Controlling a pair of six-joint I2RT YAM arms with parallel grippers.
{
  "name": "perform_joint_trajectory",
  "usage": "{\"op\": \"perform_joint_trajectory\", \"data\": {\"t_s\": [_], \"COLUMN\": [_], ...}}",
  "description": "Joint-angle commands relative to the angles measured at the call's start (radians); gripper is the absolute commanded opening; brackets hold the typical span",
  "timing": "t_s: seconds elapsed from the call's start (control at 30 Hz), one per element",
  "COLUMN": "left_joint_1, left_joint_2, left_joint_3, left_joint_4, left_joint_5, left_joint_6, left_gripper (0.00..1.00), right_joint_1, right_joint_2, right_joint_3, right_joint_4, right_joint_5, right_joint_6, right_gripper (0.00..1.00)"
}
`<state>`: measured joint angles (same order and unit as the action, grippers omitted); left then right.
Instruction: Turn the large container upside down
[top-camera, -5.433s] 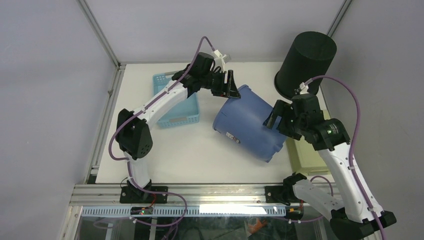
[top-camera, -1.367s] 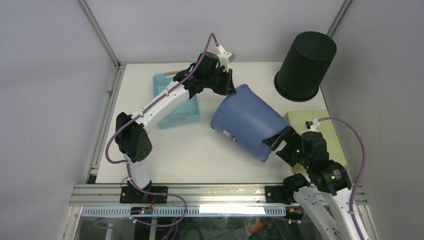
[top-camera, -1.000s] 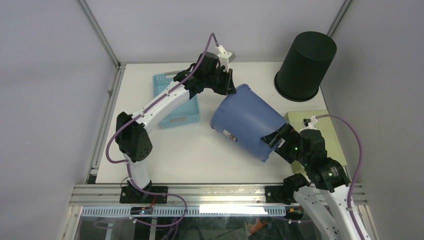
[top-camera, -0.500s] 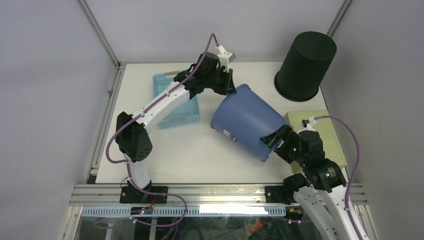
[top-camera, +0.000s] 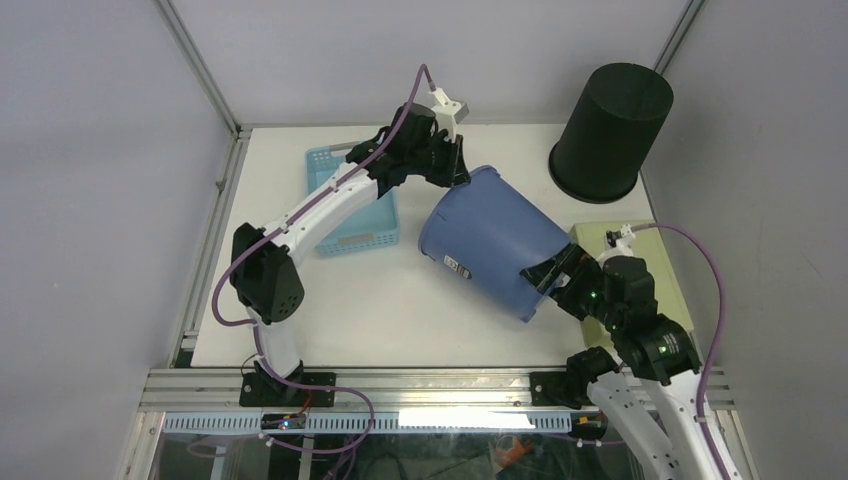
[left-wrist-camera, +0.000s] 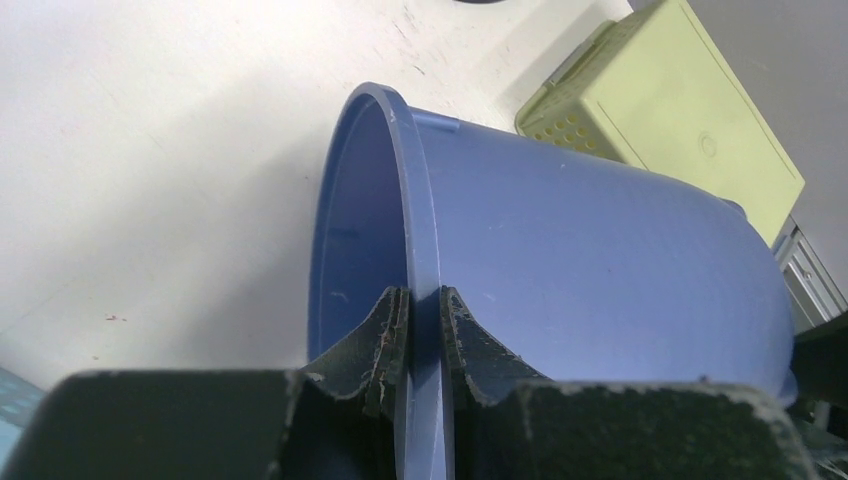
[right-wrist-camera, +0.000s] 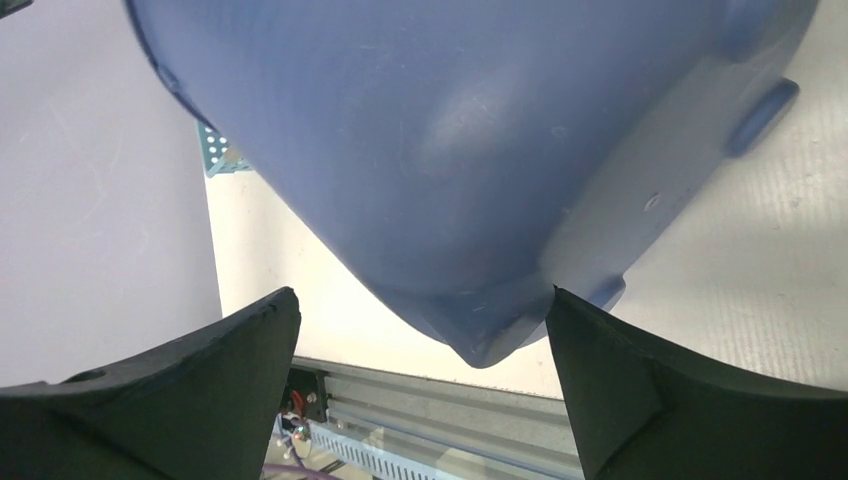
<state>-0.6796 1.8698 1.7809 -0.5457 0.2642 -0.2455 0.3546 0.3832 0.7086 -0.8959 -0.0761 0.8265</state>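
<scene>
Top external view: the large container (top-camera: 490, 245) sits tipped over near the middle of the desk (top-camera: 300, 310), with its mouth toward the left side and its base pointing at your right arm. It lies between the blue basket (top-camera: 350, 215) and the green box (top-camera: 665, 275), and well apart from the black bin (top-camera: 610, 130). Your left claw (top-camera: 452, 165) is clenched on the container's rim. The left wrist view shows one finger inside the wall and one outside, pinching the lip. That grip looks meant to act as the pivot and to stop the mouth sliding while the body swings over. Your right claw (top-camera: 555, 275) is released, its jaws spread wide either side of the base edge. In the right wrist view the fingers (right-wrist-camera: 220, 370) flank the rounded bottom corner; whether they touch it, you cannot tell. The spread probably suits the base, which is too broad to pinch, so the claw is better placed to cradle or push it upward. Judged from the tilt, the flip is roughly halfway. The base is not yet uppermost and the mouth is not flat on the desk.
</scene>
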Motion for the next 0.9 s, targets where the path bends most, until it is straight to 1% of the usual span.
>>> {"op": "perform_joint_trajectory", "data": {"t_s": [0.0, 0.13, 0.4, 0.67, 0.87], "left_joint_1": [0.003, 0.003, 0.004, 0.046, 0.090], "left_joint_2": [0.056, 0.064, 0.100, 0.205, 0.268], "left_joint_3": [-0.060, -0.054, -0.004, 0.189, 0.263], "left_joint_4": [-0.195, -0.195, -0.183, -0.174, -0.161], "left_joint_5": [-0.065, -0.064, -0.074, 0.013, 0.058], "left_joint_6": [0.065, 0.062, 0.042, 0.001, 0.012], "left_gripper": [0.00, 0.00, 0.00, 0.00, 0.00], "right_joint_1": [-0.003, -0.003, -0.003, -0.003, -0.003], "right_joint_2": [0.088, 0.142, 0.206, 0.338, 0.474], "right_joint_3": [0.117, 0.161, 0.227, 0.295, 0.339], "right_joint_4": [0.200, 0.258, 0.344, 0.489, 0.630], "right_joint_5": [-0.159, -0.246, -0.309, -0.324, -0.356], "right_joint_6": [-0.039, -0.022, 0.030, 0.041, 0.043], "right_gripper": [0.96, 0.96, 0.96, 0.96, 0.96]}}
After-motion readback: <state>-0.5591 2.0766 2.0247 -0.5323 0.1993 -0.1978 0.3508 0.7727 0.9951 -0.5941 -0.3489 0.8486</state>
